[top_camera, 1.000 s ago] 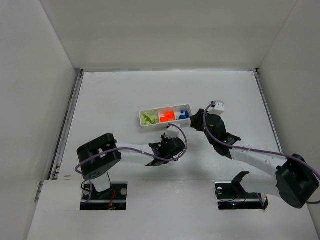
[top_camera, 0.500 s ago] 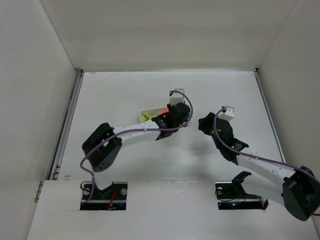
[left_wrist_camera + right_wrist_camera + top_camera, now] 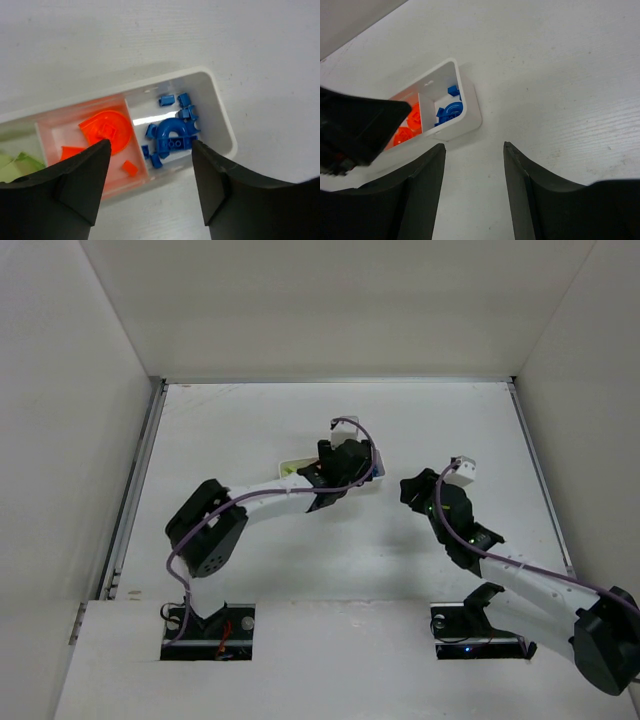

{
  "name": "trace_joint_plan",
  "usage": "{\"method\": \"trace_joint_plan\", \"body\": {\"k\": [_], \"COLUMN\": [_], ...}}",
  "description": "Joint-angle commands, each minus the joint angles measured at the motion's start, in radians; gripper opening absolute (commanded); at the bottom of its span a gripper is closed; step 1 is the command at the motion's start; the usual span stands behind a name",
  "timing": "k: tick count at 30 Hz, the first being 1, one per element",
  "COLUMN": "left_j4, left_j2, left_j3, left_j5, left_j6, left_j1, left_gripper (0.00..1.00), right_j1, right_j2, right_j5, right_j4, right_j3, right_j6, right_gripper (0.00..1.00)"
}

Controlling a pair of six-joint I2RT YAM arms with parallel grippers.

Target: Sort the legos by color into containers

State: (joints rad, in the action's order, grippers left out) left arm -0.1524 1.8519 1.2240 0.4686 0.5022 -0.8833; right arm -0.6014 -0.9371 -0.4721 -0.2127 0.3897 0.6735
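Legos (image 3: 172,137): blue in end compartment of tray (image 3: 222,125), orange in the middle, green beyond | left pincer (image 3: 150,150): now over blue compartment, jaws just parted, empty, so drop likely done | right pincer (image 3: 472,146): open, empty, beside tray

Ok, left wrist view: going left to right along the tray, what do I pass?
First green legos, then orange legos, blue legos, tray's end wall, bare table.

Glossy plastic legos (image 3: 172,137), smooth white plastic tray (image 3: 222,125) with a slight sheen, matt faintly speckled table (image 3: 200,35)
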Motion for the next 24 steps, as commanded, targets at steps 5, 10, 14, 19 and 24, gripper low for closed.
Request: {"method": "trace_joint_plan", "body": {"k": [5, 10, 14, 19, 24], "left_j4": [-0.065, 0.017, 0.236, 0.497, 0.490], "left_j2": [-0.475, -0.906, -1.259, -1.447, -1.403], "left_j3": [-0.326, -0.630, -0.788, -0.891, -0.896], "left_j5": [0.028, 0.111, 0.143, 0.114, 0.038], "left_j6": [0.028, 0.082, 0.166, 0.301, 0.340], "left_j1": [0.004, 0.072, 0.180, 0.356, 0.473], "left_gripper": [1.00, 1.00, 1.00, 1.00, 1.00], "right_j1": [0.013, 0.044, 0.097, 0.127, 0.121], "right_j2": [0.021, 0.063, 0.086, 0.075, 0.077], "right_j5": [-0.025, -0.060, -0.077, -0.126, -0.171], "right_j4": [-0.022, -0.002, -0.001, 0.022, 0.058], "right_j3": [-0.012, -0.034, -0.058, -0.061, -0.052], "right_j6": [0.009, 0.006, 0.011, 0.020, 0.023], "right_gripper": [0.58, 0.67, 0.77, 1.00, 1.00]}}
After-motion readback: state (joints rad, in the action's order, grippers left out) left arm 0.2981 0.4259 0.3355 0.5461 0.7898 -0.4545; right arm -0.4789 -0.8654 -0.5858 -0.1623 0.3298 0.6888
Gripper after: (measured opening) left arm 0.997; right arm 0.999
